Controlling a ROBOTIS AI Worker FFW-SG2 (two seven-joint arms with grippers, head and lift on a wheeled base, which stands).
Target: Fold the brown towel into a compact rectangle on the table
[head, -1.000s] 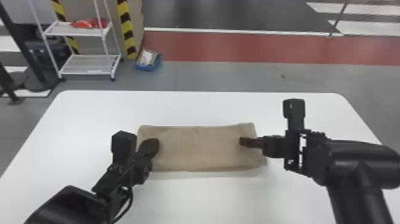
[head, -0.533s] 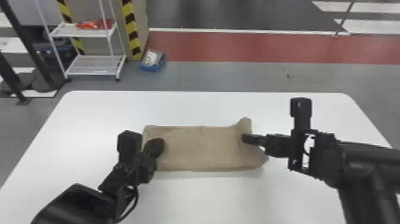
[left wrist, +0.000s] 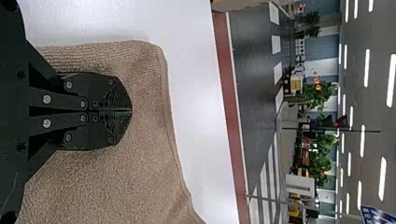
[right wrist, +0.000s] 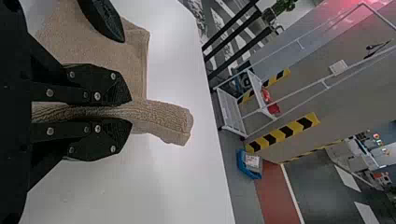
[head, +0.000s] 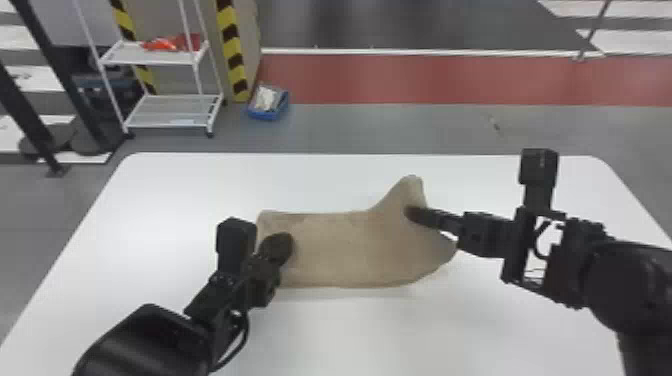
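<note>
Brown terry towel (head: pixel 345 252), head-view centre, on flat white table (head: pixel 360 332). Black two-finger right gripper (right wrist: pixel 130 111) pinches lifted right end, jaws near-closed on cloth; black two-finger left gripper (left wrist: pixel 131 110) closed, empty, over left end. Best: carry end leftward, low; square edges before release.

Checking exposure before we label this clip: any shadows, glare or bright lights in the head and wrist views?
Head view: bright white table, faint soft shadow along the near edge of the towel. Left wrist view: ceiling strip lights read as bright white bars. Right wrist view: reddish glow in the background.
</note>
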